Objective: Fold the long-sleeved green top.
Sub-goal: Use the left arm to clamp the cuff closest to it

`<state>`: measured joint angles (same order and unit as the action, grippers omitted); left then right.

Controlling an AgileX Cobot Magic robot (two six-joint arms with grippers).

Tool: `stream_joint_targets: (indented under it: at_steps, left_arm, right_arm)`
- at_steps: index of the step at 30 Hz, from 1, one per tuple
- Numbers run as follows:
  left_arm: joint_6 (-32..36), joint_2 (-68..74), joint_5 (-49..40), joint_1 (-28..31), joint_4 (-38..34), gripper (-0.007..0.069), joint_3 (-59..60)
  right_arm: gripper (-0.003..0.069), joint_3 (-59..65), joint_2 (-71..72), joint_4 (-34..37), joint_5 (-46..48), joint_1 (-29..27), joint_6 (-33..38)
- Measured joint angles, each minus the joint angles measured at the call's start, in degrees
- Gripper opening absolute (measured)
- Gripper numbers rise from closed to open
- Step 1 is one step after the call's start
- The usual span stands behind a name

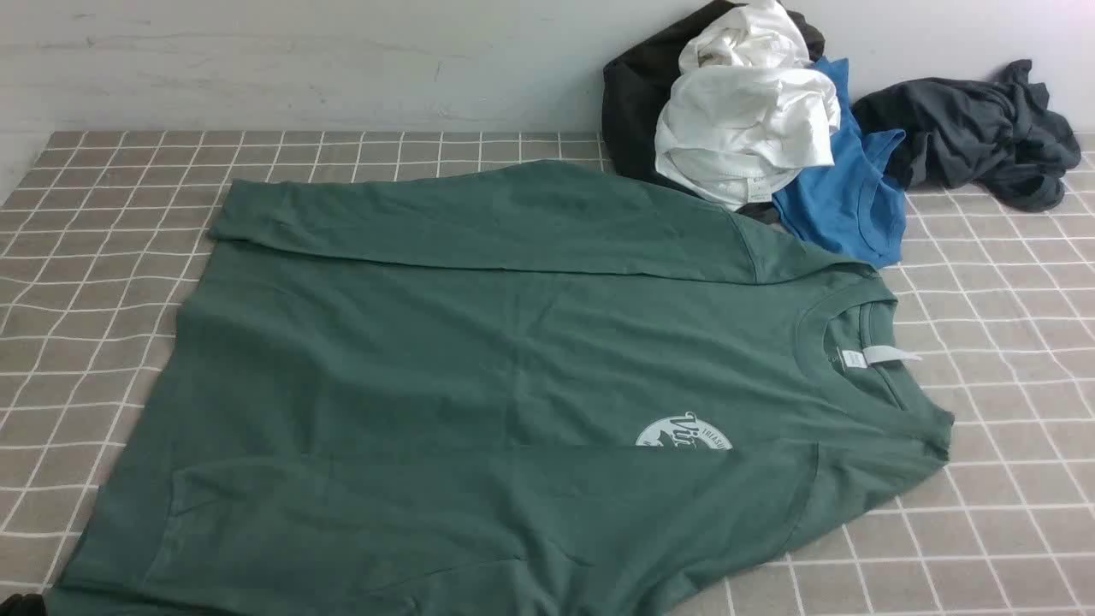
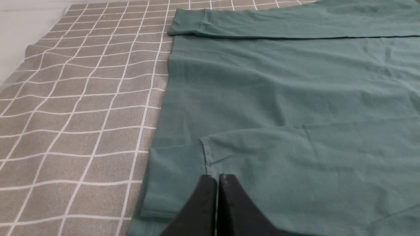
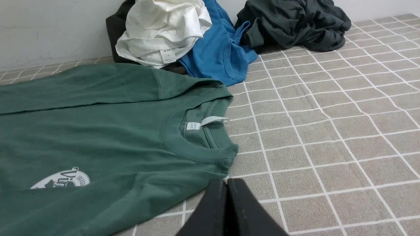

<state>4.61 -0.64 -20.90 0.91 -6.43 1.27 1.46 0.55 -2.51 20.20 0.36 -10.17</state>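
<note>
The green long-sleeved top (image 1: 479, 359) lies flat on the checked tablecloth, neck to the right, white neck label (image 1: 881, 355) and part of the round white logo (image 1: 682, 432) showing. Both sleeves are folded in across the body, the far one (image 1: 479, 218) and the near one (image 1: 513, 496). Neither gripper shows in the front view. My left gripper (image 2: 217, 178) is shut and empty, held well above the table on the near side of the top. My right gripper (image 3: 227, 182) is shut and empty over the tablecloth, held well above it and nearer me than the top's shoulder.
A pile of clothes lies at the back right against the wall: a white garment (image 1: 744, 128), a bright blue shirt (image 1: 847, 205) touching the top's far shoulder, a black garment (image 1: 633, 94) and a dark grey garment (image 1: 975, 133). The checked tablecloth (image 1: 1009, 342) covers the table.
</note>
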Motion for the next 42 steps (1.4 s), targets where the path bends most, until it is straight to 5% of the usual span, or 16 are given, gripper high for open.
stream_joint_targets:
  at_steps: [30,35,42]
  left_arm:
    - [0.5,0.0,4.6,0.0,4.3,-0.0007,0.3]
    - [0.3,0.0,16.3,0.0,7.8,-0.0007,0.4]
    - [-8.8,0.0,34.7,0.0,8.3,-0.0007,0.4]
  right_arm:
    - [-0.0006,0.1,0.0,-3.8,-1.7,0.0,0.0]
    - [-0.0006,0.1,0.0,-4.7,-14.4,0.0,0.0]
    - [-0.0006,0.1,0.0,-2.7,-35.0,0.0,-0.4]
